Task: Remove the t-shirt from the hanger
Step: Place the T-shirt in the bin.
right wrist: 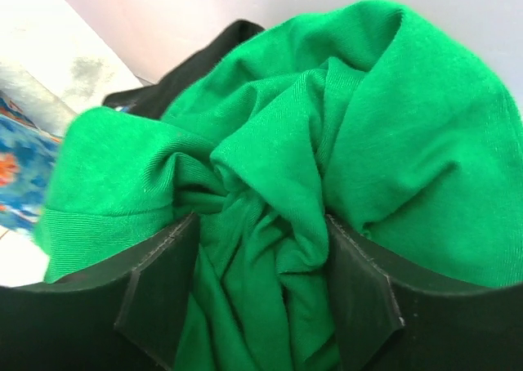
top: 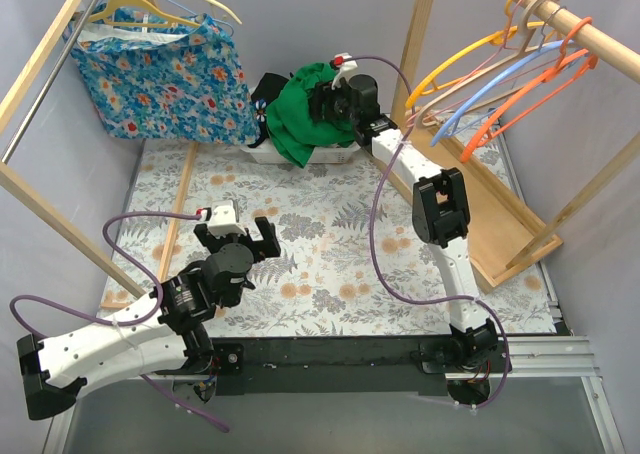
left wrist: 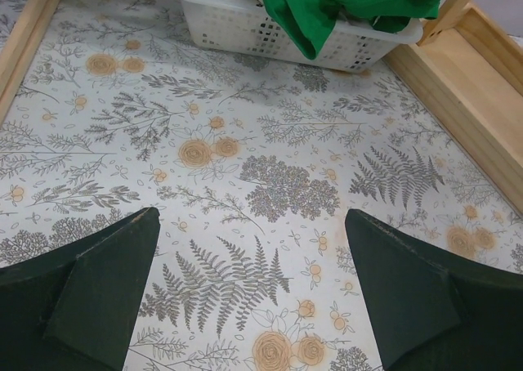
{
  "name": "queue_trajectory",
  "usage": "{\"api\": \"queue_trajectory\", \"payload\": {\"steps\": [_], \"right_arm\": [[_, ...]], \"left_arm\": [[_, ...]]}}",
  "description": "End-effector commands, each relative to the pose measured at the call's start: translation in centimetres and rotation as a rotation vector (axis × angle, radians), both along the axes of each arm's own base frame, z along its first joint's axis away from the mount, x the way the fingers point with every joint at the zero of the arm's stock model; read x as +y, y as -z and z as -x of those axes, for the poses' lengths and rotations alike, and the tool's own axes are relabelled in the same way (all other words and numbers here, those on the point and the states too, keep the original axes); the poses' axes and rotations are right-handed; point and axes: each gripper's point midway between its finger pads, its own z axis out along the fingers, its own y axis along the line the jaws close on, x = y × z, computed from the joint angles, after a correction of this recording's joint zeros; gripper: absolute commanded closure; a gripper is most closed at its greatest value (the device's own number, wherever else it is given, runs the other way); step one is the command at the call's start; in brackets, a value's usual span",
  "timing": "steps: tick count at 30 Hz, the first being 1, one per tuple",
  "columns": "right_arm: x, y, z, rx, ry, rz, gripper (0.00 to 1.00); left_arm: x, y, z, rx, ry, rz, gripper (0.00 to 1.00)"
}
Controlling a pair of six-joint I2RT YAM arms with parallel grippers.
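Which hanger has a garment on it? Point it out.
The left-rail hanger, draped with the blue floral garment; the right-rail hangers all hang bare.

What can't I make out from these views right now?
- Right gripper hold: right wrist view, green t-shirt fills the space between the jaws; pinched or loose, cannot tell.
- Basket inside: top view, the t-shirt and right arm cover it; the left wrist view's top edge cuts it off.
- Black garment: only an edge shows behind the green cloth.
- Blue floral cloth: right wrist view, blurred sliver at the left edge.
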Motion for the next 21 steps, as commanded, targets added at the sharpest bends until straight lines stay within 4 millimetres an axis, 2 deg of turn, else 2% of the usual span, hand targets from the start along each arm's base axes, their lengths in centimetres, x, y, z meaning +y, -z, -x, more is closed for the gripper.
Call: {"api": "queue_trajectory", "payload": {"steps": [1,4,7,9,10,12,14,15,17,21], "right_arm": [[0.1,-5.2,2.1,-0.061,0.023,0.016,0.3],[-0.4,-6.9,2.5,-0.101,0.056,0.019,0.28],[-0.5,-7.5,3.5,-0.115,0.053,0.012,0.27],[-0.6,-9.0,4.1,-0.144,0.057,-0.005,0.27],[-0.8,-8.3,4.4,-0.13,0.063,0.002,0.27],[-0.9,-9.5,5.2,-0.151,0.09,0.003,0.27],[-0.9,-8.9,5.8,-0.142,0.126,0.034,0.27],[-1.0,-9.4,6.2,-0.148,0.143,0.041,0.27],[-1.0,-9.1,6.7,-0.142,0.191,0.072,0.27],[-1.9,-7.6,7.1,-0.1,0.287,0.116,0.27]], "left_arm": [[-0.6,-1.4,0.0,0.005,0.016,0.026,0.02],[-0.7,-1.1,0.1,0.02,0.02,0.027,0.02],[-0.7,-1.0,0.2,0.025,0.027,0.03,0.02],[-0.8,-1.0,0.3,0.028,0.032,0.032,0.02],[-0.7,-1.0,0.3,0.028,0.031,0.031,0.02],[-0.6,-0.9,0.4,0.032,0.031,0.029,0.02],[-0.4,-0.9,0.5,0.035,0.028,0.028,0.02],[-0.3,-1.0,0.6,0.033,0.028,0.034,0.02],[-0.2,-1.0,0.6,0.034,0.031,0.037,0.02],[-0.2,-1.3,0.9,0.033,0.04,0.059,0.02]]}}
